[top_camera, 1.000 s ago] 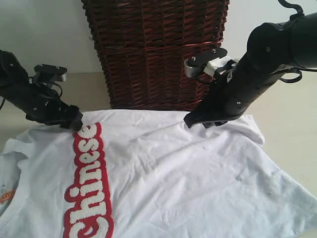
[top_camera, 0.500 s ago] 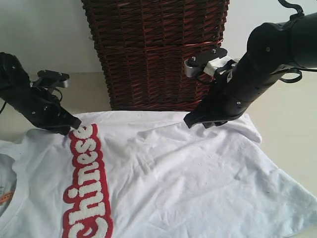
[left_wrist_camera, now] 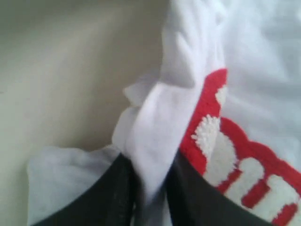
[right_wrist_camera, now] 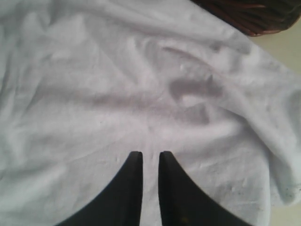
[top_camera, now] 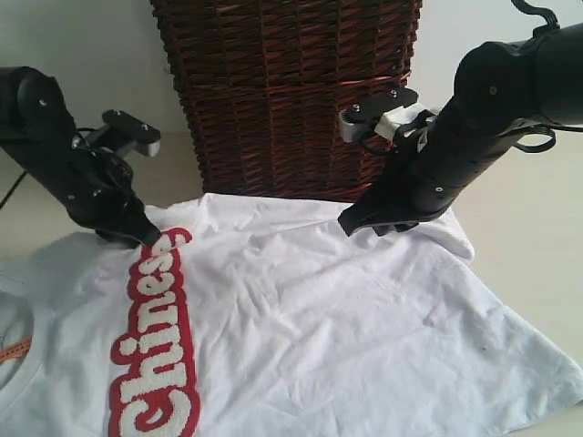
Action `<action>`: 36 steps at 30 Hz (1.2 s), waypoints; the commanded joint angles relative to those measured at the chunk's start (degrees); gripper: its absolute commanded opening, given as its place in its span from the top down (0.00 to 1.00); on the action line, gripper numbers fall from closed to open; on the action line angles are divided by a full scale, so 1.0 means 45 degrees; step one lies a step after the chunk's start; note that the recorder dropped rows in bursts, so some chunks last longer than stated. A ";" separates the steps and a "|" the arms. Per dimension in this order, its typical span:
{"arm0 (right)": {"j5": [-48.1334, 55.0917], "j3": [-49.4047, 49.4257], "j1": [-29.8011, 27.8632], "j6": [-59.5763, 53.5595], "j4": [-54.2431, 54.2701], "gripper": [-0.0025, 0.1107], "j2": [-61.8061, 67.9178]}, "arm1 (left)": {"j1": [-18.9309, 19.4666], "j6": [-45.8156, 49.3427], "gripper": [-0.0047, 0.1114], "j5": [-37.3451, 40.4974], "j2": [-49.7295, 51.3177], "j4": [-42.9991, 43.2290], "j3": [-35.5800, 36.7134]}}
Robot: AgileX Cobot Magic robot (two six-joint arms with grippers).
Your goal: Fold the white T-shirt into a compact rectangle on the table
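1 dark brown woven wicker basket (top_camera: 291,91) crowds behind 1 white cotton T-shirt (top_camera: 346,319) on the beige bench (top_camera: 537,209); left tool (left_wrist_camera: 149,172) pinches cloth, right tool (right_wrist_camera: 148,154) nearly closed.

Left hand (left_wrist_camera: 149,165) clamped on the white T-shirt (top_camera: 346,309), right hand (right_wrist_camera: 149,155) low, fingers nearly together, arms angled down.

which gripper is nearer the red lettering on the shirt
Left. The left gripper pinches the white T-shirt right beside the red lettering; the right gripper is above plain fabric by the basket.
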 commanded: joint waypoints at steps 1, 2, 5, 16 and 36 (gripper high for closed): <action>-0.0028 0.0034 -0.0068 -0.0096 -0.0034 0.85 -0.0046 | -0.1097 -0.0454 0.69 0.1031 -0.0079 0.0245 0.0689; -0.0054 0.0034 -0.0068 -0.0096 -0.0034 0.85 -0.0046 | -0.1494 -0.0521 0.69 0.1595 -0.0056 0.0245 0.0962; -0.0054 0.0034 -0.0068 -0.0096 -0.0034 0.85 -0.0046 | -0.2137 -0.0955 0.69 0.2453 -0.0056 0.0245 0.1373; 0.0046 0.0034 -0.0068 -0.0096 -0.0034 0.85 -0.0046 | -0.2735 -0.1526 0.44 0.2391 -0.1969 0.0957 0.1026; 0.0127 0.0034 -0.0068 -0.0096 -0.0005 0.85 -0.0046 | 0.0361 -0.2035 0.43 0.1056 -0.0407 -0.1163 0.1804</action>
